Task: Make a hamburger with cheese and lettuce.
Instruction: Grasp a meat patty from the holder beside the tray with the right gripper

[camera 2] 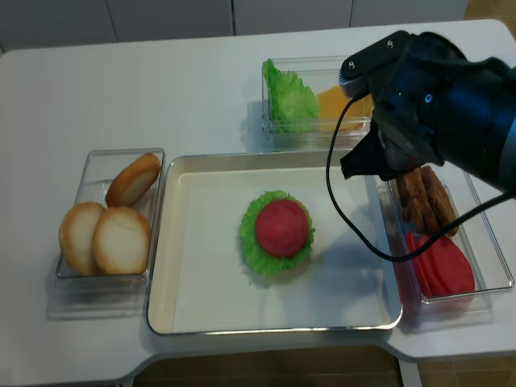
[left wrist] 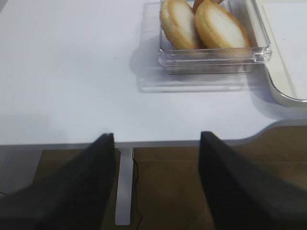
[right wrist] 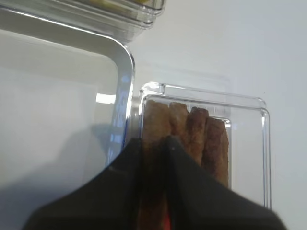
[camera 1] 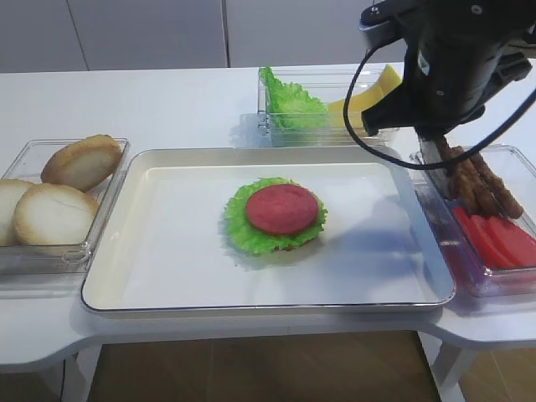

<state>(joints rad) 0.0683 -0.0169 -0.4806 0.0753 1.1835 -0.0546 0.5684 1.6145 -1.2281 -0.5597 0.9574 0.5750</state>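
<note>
The hamburger lies mid-tray as a frilly green leaf with a round red slice on top; its bun base hardly shows. Cheese, a yellow slice, leans in the far clear box beside spare lettuce. My right gripper hangs over the right-hand box, shut on the leftmost of several brown patties standing on edge there. In the high views the black arm hides those fingers. My left gripper is open and empty above the table's front edge.
A clear box of tan bun halves stands left of the metal tray. The right box also holds red slices in front of the patties. A black cable loops from the right arm.
</note>
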